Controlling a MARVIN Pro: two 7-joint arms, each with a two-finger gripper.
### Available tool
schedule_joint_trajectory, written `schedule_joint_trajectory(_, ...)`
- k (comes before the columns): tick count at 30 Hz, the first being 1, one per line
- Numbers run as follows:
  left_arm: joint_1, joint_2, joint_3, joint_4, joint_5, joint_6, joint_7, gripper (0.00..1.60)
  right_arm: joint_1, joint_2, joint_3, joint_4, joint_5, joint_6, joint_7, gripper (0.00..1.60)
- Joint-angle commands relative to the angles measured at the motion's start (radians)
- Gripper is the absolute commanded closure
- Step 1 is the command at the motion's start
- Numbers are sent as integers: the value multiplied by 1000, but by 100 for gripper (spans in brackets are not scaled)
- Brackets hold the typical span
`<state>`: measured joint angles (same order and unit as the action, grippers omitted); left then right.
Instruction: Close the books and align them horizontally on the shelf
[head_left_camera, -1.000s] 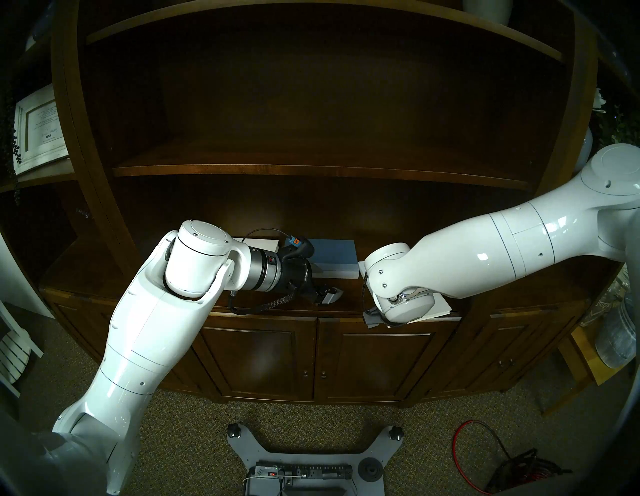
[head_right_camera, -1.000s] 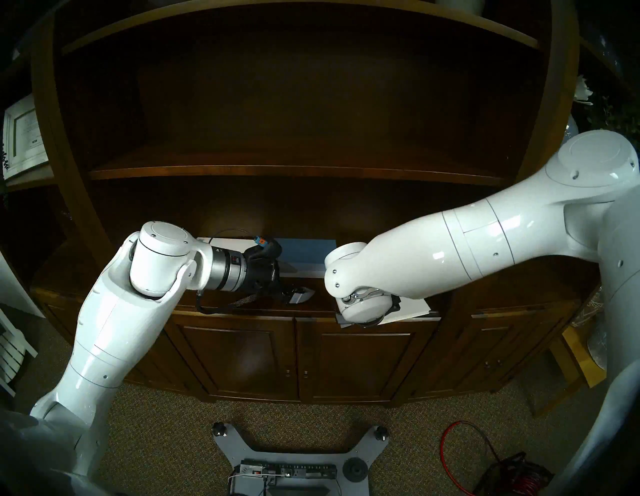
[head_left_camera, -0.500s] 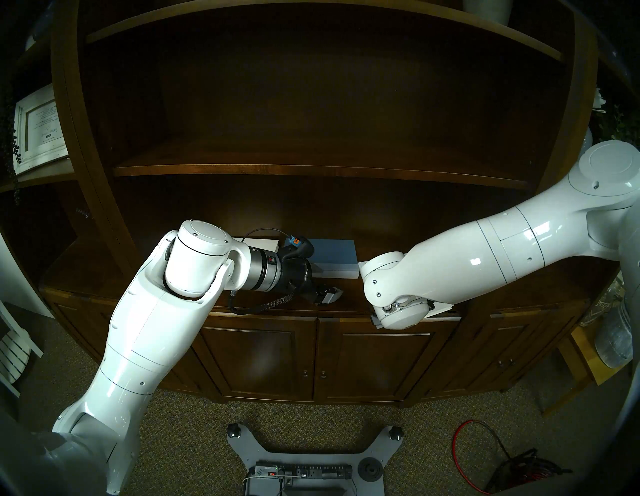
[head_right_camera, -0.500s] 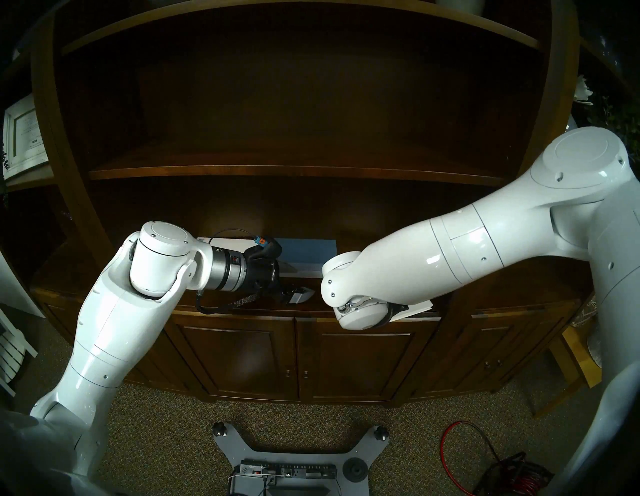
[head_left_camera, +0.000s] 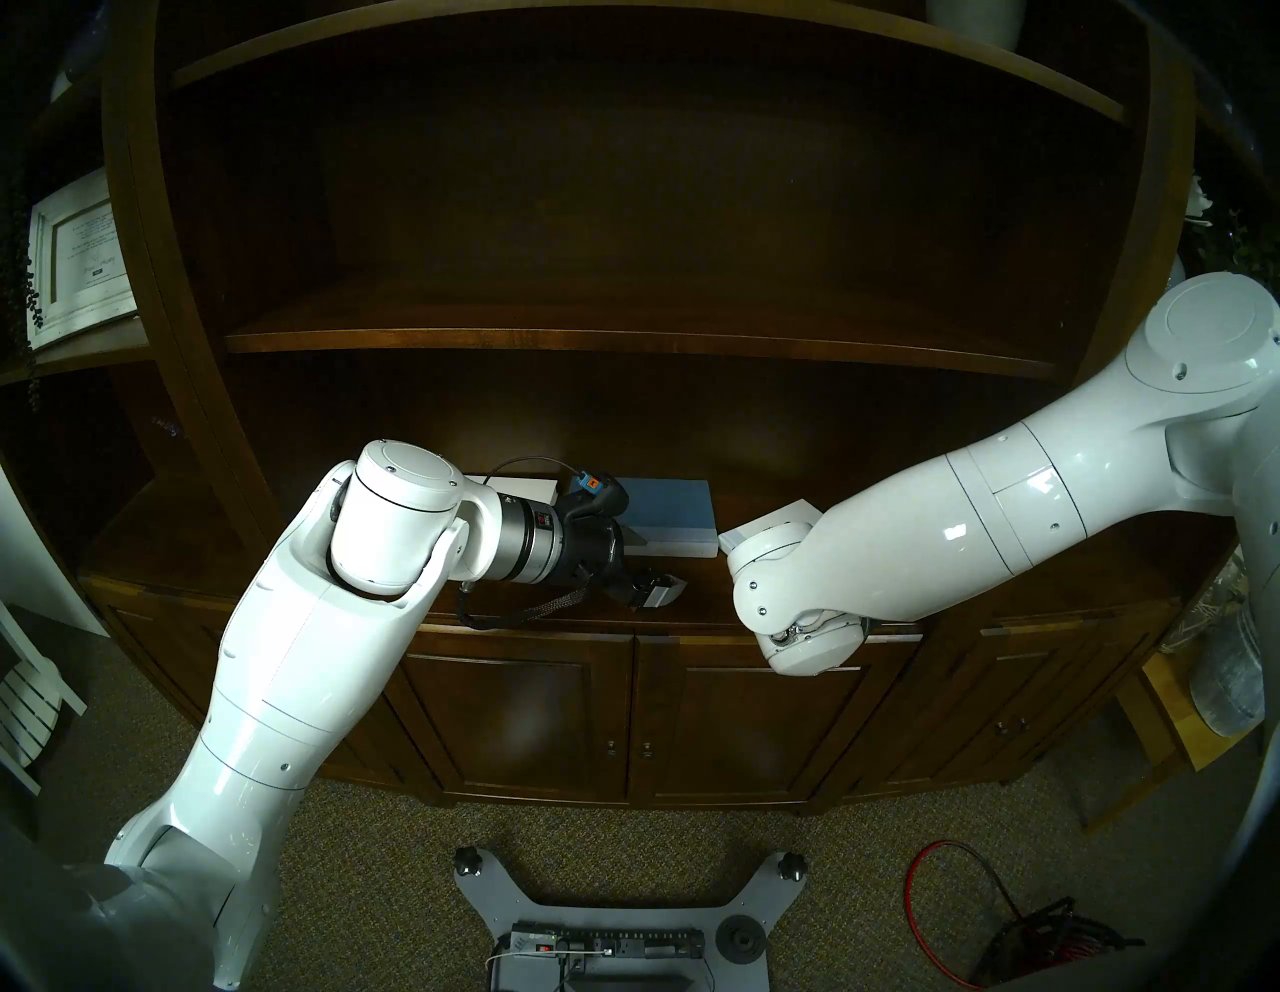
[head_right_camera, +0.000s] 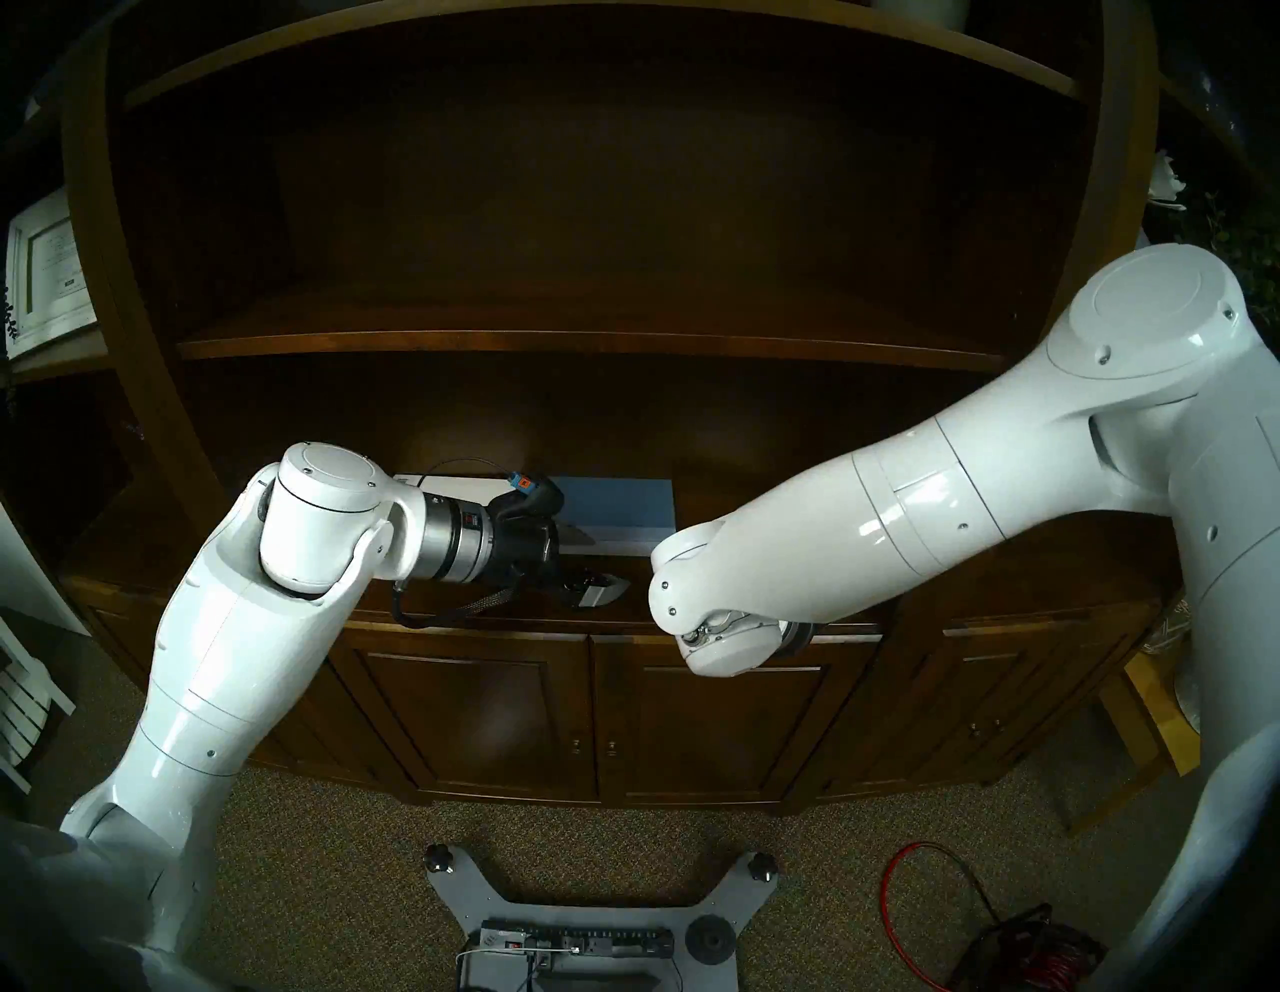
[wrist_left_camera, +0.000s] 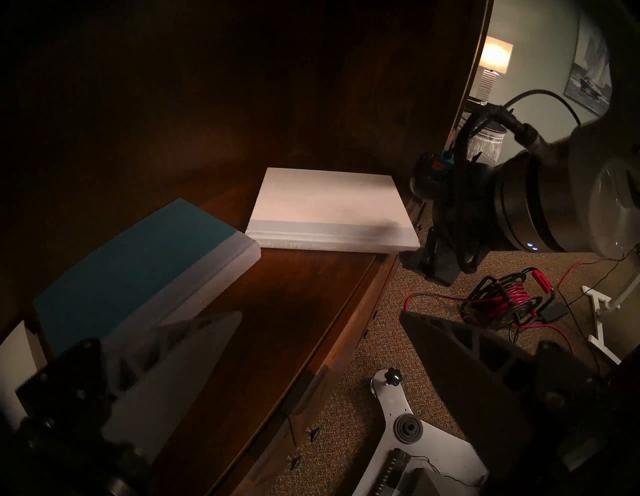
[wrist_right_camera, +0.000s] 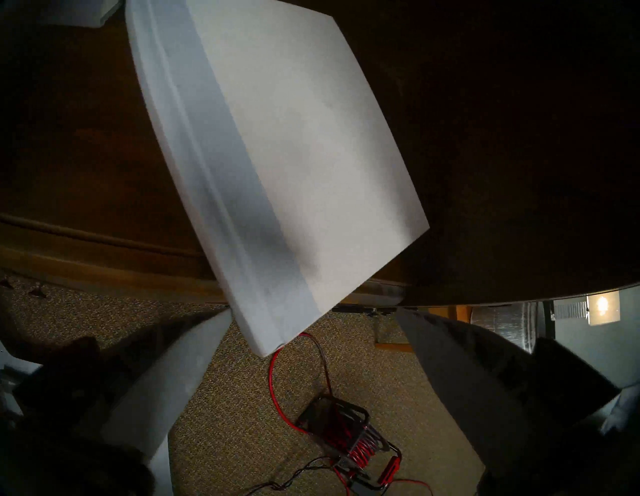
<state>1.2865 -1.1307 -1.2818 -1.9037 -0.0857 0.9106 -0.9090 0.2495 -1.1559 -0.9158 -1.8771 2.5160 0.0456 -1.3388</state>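
Observation:
The shelf (head_left_camera: 692, 597) carries three closed books lying flat. The blue book (head_left_camera: 668, 509) with a pale spine strip is in the middle, also in the left wrist view (wrist_left_camera: 138, 263). A white book (head_left_camera: 519, 488) lies behind my left wrist. The white book with a grey-blue spine strip (wrist_right_camera: 294, 138) lies at the right (wrist_left_camera: 329, 204), askew, one corner over the shelf's front edge. My left gripper (head_left_camera: 658, 589) is open and empty, low over the shelf in front of the blue book. My right gripper (wrist_right_camera: 313, 311) is open at that overhanging corner. Touching cannot be told. My wrist hides it in the head views.
A thinner upper board (head_left_camera: 623, 339) hangs over the shelf. Cabinet doors (head_left_camera: 623, 713) are below. A white-framed picture (head_left_camera: 76, 256) stands far left. A red cable reel (wrist_right_camera: 346, 433) lies on the carpet at the right. My base plate (head_left_camera: 609, 921) is in front.
My right wrist has shifted and turned a little at the shelf's front edge. The white book under it showed as a raised tilted sheet and now lies flat. My left arm has not moved.

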Motion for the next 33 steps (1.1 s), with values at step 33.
schedule_joint_trajectory(33, -29, -5, -9, -19, -1, -6, -2, 0, 180, 107, 31, -242, -41, -96, -44, 0)
